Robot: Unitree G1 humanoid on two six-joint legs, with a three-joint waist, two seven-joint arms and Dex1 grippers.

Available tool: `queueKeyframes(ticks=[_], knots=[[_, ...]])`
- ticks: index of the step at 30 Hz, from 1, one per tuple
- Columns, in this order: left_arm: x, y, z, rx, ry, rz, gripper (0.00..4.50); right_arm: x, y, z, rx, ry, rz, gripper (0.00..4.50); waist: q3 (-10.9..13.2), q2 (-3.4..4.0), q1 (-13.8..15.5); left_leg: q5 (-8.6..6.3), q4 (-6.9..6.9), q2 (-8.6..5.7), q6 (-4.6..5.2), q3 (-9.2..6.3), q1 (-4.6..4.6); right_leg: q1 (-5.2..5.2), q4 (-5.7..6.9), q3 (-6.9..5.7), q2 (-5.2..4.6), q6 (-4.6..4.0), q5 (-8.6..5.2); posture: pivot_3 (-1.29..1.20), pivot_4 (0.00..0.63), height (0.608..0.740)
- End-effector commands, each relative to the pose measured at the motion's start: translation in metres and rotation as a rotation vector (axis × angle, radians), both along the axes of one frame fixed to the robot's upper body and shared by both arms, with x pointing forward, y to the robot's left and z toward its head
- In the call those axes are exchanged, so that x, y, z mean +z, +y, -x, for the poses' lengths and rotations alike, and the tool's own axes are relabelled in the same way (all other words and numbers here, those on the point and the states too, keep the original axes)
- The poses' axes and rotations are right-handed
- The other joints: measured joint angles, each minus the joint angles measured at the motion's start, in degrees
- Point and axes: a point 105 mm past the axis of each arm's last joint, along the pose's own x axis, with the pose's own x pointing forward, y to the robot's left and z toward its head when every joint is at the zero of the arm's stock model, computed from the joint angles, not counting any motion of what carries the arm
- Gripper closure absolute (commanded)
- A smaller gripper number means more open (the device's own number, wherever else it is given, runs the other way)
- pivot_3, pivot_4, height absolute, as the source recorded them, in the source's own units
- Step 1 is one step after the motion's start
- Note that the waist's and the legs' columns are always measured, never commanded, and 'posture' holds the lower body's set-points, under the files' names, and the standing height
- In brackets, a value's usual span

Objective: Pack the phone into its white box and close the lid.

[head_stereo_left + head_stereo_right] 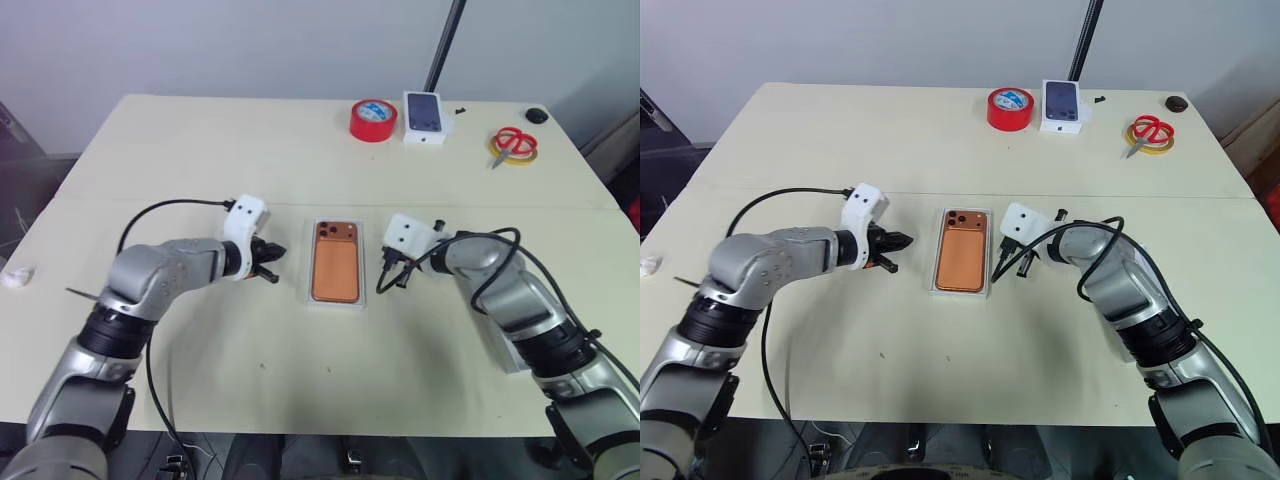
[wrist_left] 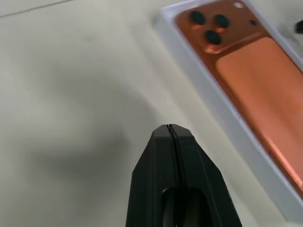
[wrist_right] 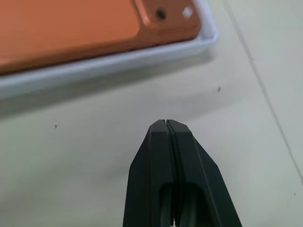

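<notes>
The phone (image 1: 335, 268) lies in the white box (image 1: 308, 287); both hands (image 1: 268, 259) (image 1: 392, 272), fingers together and empty, could nudge it askew.

We see the phone (image 1: 336, 262) lying in the box (image 1: 311, 296) on the table (image 1: 200, 150), directly between the two grippers: the left gripper (image 1: 272, 262) sits just to its left and the right gripper (image 1: 385, 280) just to its right, both near the box but apart from it. Well beyond the right gripper, along the table's far edge, a roll of tape (image 1: 373, 120) lies left of a small box (image 1: 429, 117), and a pair of scissors (image 1: 513, 144) lies on another tape ring further right. A white box part, likely the lid, lies to the right of the right gripper and nearer to us, under that arm.
</notes>
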Motion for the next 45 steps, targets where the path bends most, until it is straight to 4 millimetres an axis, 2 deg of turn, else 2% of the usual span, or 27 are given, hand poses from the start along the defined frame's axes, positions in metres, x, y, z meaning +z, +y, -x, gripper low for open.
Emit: queueKeyframes(ticks=[1,5,9,13,19,25,29,35,38,42,44,45], knots=[[-0.007,-0.023,0.005,-0.165,-0.031,-0.096,4.45,0.009,0.016,-0.001,0.048,-0.043,-0.002,4.5,0.0,0.0,0.04,0.0,0.0,0.0,0.0,-0.01,0.0,0.0,0.0,0.0,0.03,0.0,0.0,0.0,0.15,0.732],[-0.009,-0.047,0.015,-0.292,-0.015,-0.09,4.45,0.006,0.022,0.004,0.075,-0.037,-0.001,4.5,0.0,0.01,0.28,0.0,0.03,0.01,0.0,-0.01,-0.04,-0.01,0.01,0.0,0.02,0.0,0.0,0.0,0.15,0.732],[-0.015,-0.069,0.022,-0.372,-0.004,-0.101,4.45,0.008,0.018,0.011,0.073,-0.03,0.002,4.5,0.0,0.01,0.57,-0.02,0.07,-0.02,0.05,-0.01,-0.04,0.01,0.01,-0.01,-0.03,0.02,-0.01,0.0,0.15,0.732],[-0.019,-0.095,0.03,-0.442,0.013,-0.089,4.45,0.006,0.003,0.022,0.045,-0.01,0.025,4.5,-0.01,0.03,1.39,-0.09,0.17,-0.07,0.16,-0.02,-0.05,0.08,0.01,-0.02,-0.07,0.1,-0.05,0.0,0.15,0.732],[-0.025,-0.136,0.045,-0.535,0.039,-0.059,4.45,0.006,-0.034,0.046,-0.029,0.024,0.082,4.5,-0.04,0.07,2.22,-0.29,0.42,-0.19,0.53,-0.05,-0.09,0.23,-0.03,-0.04,-0.19,0.26,-0.15,0.0,0.15,0.732],[-0.026,-0.161,0.055,-0.602,0.062,-0.022,4.45,0.001,-0.066,0.063,-0.115,0.061,0.13,4.5,-0.07,0.13,1.65,-0.46,0.74,-0.18,0.81,-0.05,-0.1,0.37,-0.02,-0.02,-0.17,0.3,-0.17,0.0,0.15,0.732],[-0.027,-0.164,0.056,-0.616,0.066,-0.017,4.45,0.0,-0.073,0.066,-0.141,0.069,0.132,4.5,-0.09,0.16,1.46,-0.47,0.74,-0.16,0.83,-0.06,-0.06,0.37,0.02,-0.01,-0.1,0.3,-0.17,0.0,0.15,0.732],[-0.027,-0.157,0.047,-0.58,0.066,-0.018,4.45,-0.002,-0.077,0.069,-0.157,0.075,0.135,4.5,-0.09,0.17,1.51,-0.47,0.76,-0.16,0.83,-0.06,-0.06,0.37,0.03,0.0,-0.11,0.3,-0.17,0.0,0.15,0.732],[-0.029,-0.149,0.045,-0.568,0.06,-0.033,4.45,0.001,-0.082,0.068,-0.165,0.067,0.15,4.5,-0.09,0.17,1.48,-0.47,0.76,-0.15,0.83,-0.06,-0.06,0.37,0.04,0.01,-0.1,0.3,-0.17,0.0,0.15,0.732],[-0.025,-0.124,0.03,-0.49,-0.003,-0.069,4.45,0.013,-0.096,0.069,-0.194,0.083,0.14,4.5,-0.08,0.2,1.08,-0.47,0.76,-0.13,0.83,-0.06,-0.05,0.35,0.08,0.01,-0.09,0.3,-0.17,0.0,0.15,0.732],[-0.02,-0.11,0.026,-0.464,-0.07,-0.09,4.5,0.023,-0.101,0.073,-0.203,0.108,0.108,3.96,-0.08,0.21,0.7,-0.47,0.76,-0.11,0.83,-0.06,-0.03,0.35,0.11,0.03,-0.07,0.3,-0.17,0.0,0.15,0.732],[-0.012,-0.104,0.024,-0.436,-0.084,-0.041,4.5,0.029,-0.102,0.077,-0.192,0.124,0.091,3.57,-0.08,0.22,0.45,-0.47,0.76,-0.09,0.83,-0.06,-0.02,0.36,0.11,0.03,-0.06,0.3,-0.17,0.0,0.15,0.732]])
